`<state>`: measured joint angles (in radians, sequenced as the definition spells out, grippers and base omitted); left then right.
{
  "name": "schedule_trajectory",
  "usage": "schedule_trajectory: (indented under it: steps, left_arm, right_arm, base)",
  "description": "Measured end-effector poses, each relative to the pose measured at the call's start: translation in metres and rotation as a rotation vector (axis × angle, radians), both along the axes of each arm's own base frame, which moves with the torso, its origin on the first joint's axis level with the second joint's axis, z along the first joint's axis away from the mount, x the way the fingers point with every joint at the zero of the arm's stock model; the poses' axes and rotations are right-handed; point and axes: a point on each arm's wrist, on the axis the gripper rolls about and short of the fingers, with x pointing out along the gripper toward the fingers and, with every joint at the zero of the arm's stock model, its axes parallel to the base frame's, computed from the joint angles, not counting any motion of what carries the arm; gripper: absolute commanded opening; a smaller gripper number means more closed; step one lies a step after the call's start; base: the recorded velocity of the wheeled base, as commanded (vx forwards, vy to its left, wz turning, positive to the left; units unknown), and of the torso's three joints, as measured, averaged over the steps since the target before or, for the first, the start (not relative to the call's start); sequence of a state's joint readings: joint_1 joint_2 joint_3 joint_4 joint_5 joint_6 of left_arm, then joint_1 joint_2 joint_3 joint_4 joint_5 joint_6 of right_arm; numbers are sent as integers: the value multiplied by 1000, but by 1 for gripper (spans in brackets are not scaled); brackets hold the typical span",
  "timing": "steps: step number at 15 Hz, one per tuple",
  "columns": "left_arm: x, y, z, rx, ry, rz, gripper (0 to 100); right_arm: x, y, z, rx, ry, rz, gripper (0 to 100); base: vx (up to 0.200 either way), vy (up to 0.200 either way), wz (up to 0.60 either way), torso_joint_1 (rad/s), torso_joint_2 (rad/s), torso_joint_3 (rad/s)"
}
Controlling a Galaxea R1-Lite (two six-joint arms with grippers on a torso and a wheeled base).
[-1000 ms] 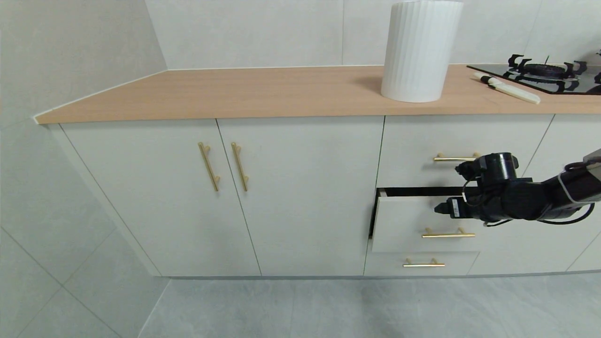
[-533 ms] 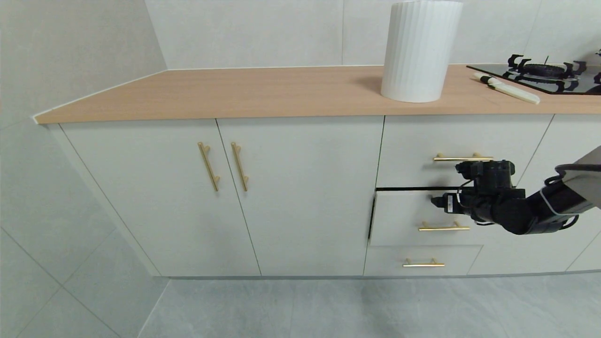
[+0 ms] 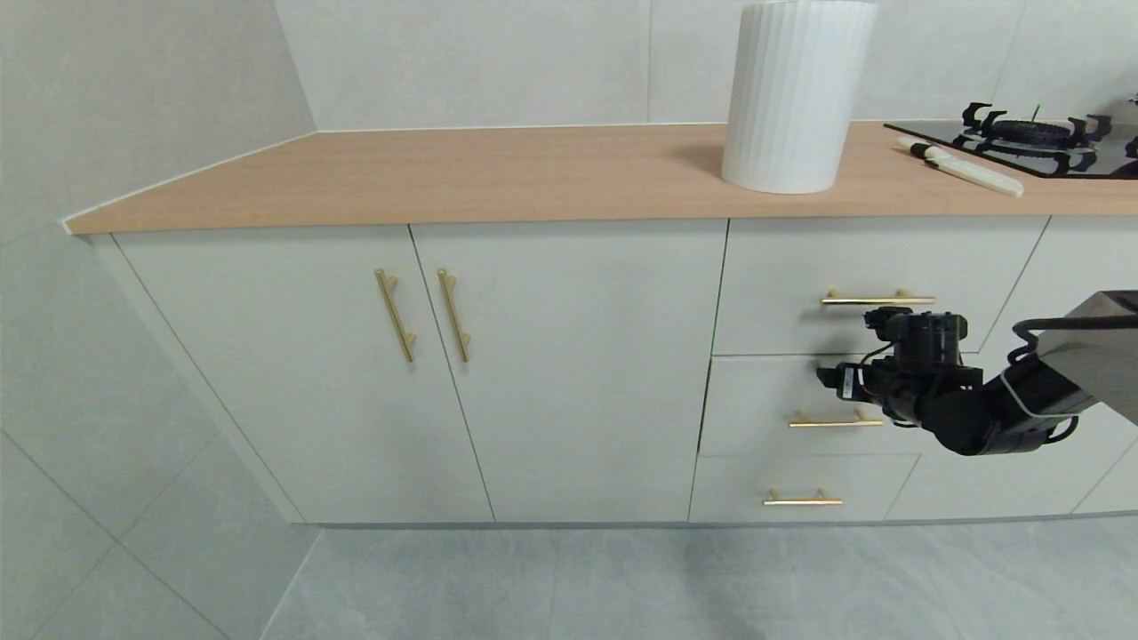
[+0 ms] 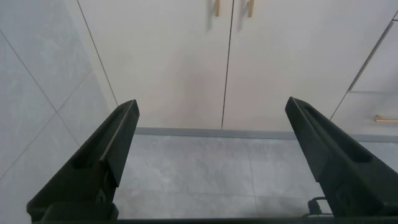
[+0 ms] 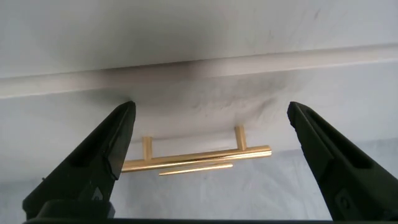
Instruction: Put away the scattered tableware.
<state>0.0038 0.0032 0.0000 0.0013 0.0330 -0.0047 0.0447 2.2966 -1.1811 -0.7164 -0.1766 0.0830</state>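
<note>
Wooden countertop (image 3: 444,173) bears ribbed canister (image 3: 794,98) — knife (image 3: 965,169) near stove (image 3: 1036,142).

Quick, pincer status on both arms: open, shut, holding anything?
Left pincer: open, holding nothing.
Right pincer: open, holding nothing, at the front of the middle drawer, just above its handle.

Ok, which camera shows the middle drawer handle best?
Right wrist view: the handle sits whole and close between the fingers of the right gripper. Head view shows it small, just below that gripper. Left wrist view catches a handle end, drawer unclear.
</note>
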Motion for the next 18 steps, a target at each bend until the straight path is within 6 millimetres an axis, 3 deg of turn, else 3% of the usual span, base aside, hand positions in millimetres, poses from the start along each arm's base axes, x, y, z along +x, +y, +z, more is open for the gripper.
schedule_trajectory:
  steps: [6,9,11,14,18]
  left_arm:
    - [0,0,0,0,0,1,100]
    - [0,0,0,0,0,1,100]
    - [0,0,0,0,0,1,100]
    - [0,0,0,0,0,0,100]
    - [0,0,0,0,0,0,100]
  right_arm:
    - [4,0,7,51,-36,-20,100]
    - [-17,-1,20,54,-30,-15,100]
    - [-47,-2,36,53,-18,-10,100]
    - [-111,-5,80,54,-78,-8,100]
    - [-231,-10,133,27,-256,6,100]
  base:
    - [0,0,0,0,0,0]
    - [0,0,0,0,0,0]
    - [0,0,0,0,0,0]
    - [0,0,0,0,0,0]
    - [0,0,0,0,0,0]
